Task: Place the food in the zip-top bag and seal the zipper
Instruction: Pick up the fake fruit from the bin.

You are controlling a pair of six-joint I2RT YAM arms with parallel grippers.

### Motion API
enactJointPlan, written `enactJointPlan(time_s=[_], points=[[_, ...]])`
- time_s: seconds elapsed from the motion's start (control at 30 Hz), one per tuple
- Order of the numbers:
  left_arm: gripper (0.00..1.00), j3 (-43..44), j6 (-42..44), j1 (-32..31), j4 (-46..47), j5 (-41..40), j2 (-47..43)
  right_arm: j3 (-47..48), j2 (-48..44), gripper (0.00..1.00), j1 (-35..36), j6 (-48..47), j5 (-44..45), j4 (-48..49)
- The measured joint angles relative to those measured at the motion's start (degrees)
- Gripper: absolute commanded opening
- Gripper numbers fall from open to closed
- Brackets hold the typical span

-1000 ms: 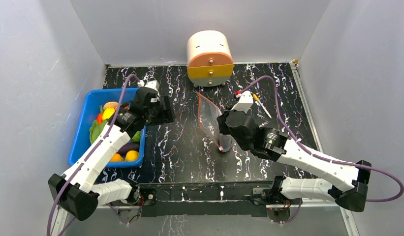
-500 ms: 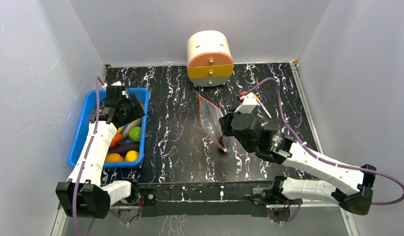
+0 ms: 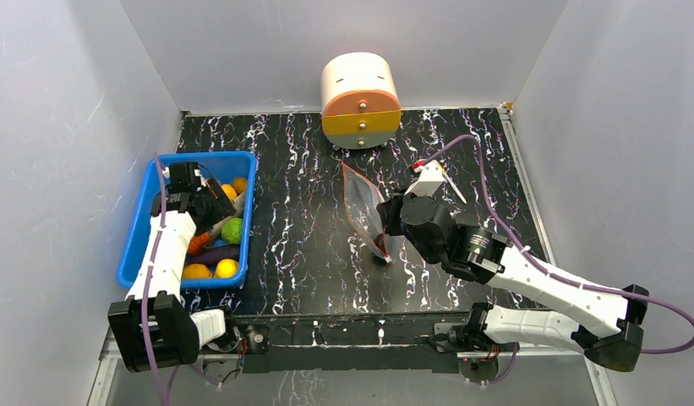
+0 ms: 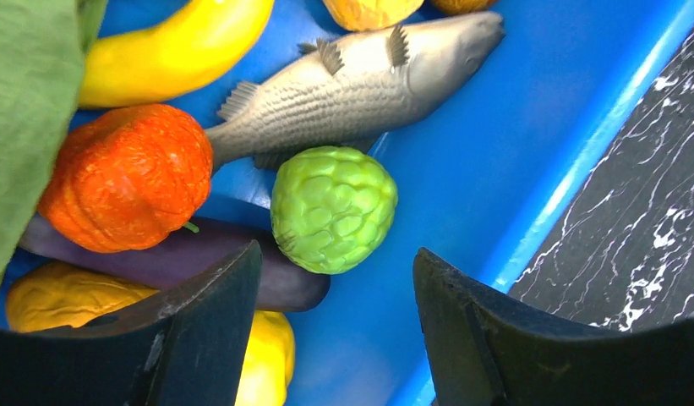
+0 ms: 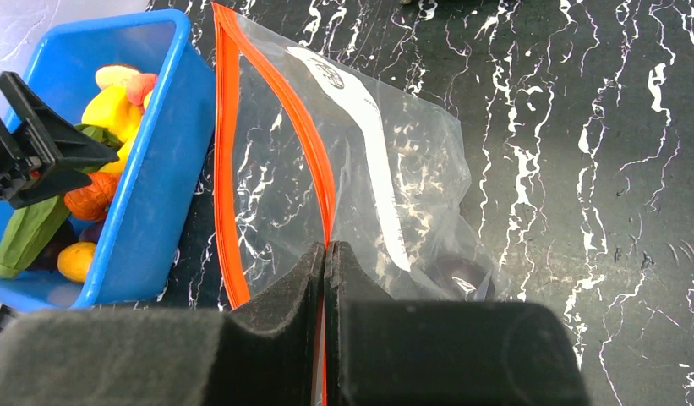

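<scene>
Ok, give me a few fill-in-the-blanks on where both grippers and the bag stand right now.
1. On the zip-top bag, the right gripper is shut on the red-orange ____.
2. The left gripper hangs open over the ____ bin.
3. Right below its jaws lies a bumpy ____ ball.
4. The mouth of the bag stands ____.
Missing words: zipper; blue; green; open.

Leafy green (image 4: 26,110) cut off at left edge, eggplant (image 4: 174,258) partly hidden
</scene>
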Motion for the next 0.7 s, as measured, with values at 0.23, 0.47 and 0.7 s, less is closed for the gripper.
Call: enactJointPlan(time_s=[0.23,0.47,0.7], points=[[0.68,-3.8,0.37,0.13,2.14,2.71,2.21,-0.02,0.0,0.0,0.0,0.04,-0.52,0.02],[0.76,-6.27,0.52,0.48,4.42,3.76,3.54,-0.02,0.0,0.0,-0.02,0.09,-0.61,0.0],[0.75,-7.3,0.57,0.72,6.82,3.32,5.09,-0.02,0.0,0.0,0.0,0.15,-0.63,0.0]])
